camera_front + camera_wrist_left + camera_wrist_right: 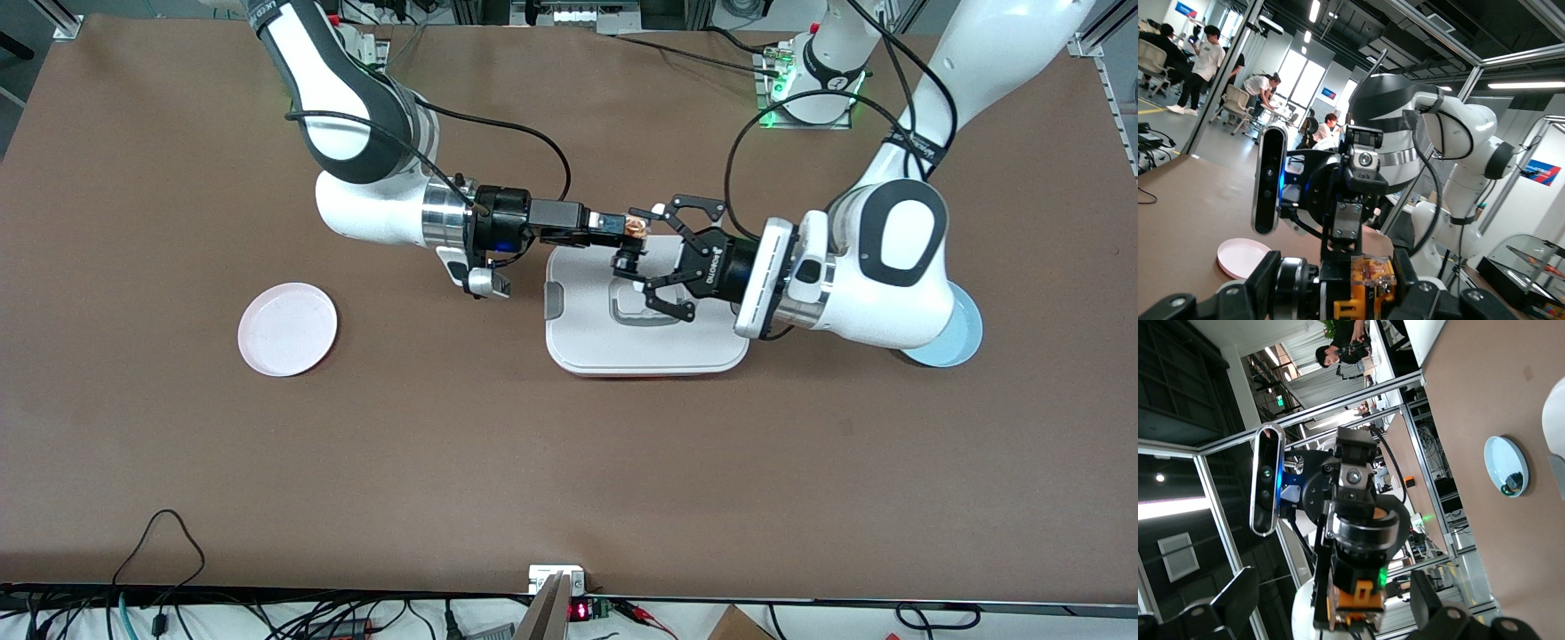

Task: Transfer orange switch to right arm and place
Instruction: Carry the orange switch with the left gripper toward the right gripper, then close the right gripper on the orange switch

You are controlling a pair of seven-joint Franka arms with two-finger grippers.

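Front view: in the centre of the frame, the two grippers meet tip to tip above the upper edge of a white rounded-rectangle plastic tray (622,351). The left gripper (640,249), slim and black, reaches in from the left arm's end. Its fingers are clamped on the orange switch (634,227), a small black push-button body with orange parts, which is held in the air over the tray. The right gripper (619,226), a black open-linkage tool, comes from the right arm's end. Its tips are just beside the switch's orange part; whether they touch it cannot be told. A round pink plate (287,329) lies on the left side of the table. A round light-blue plate (965,342) is half hidden under the right arm.

Left wrist view: the orange switch sits between the left gripper's own black fingers (1425,297), gripped. The right arm's wrist and its camera bar face it from close by. The pink plate lies on the brown table under them.

Right wrist view: the right gripper's fingers (1238,597) stand wide apart, gripping nothing. The switch is in line between them, with the left arm's wrist directly past it. The light-blue plate carries a small dark object.
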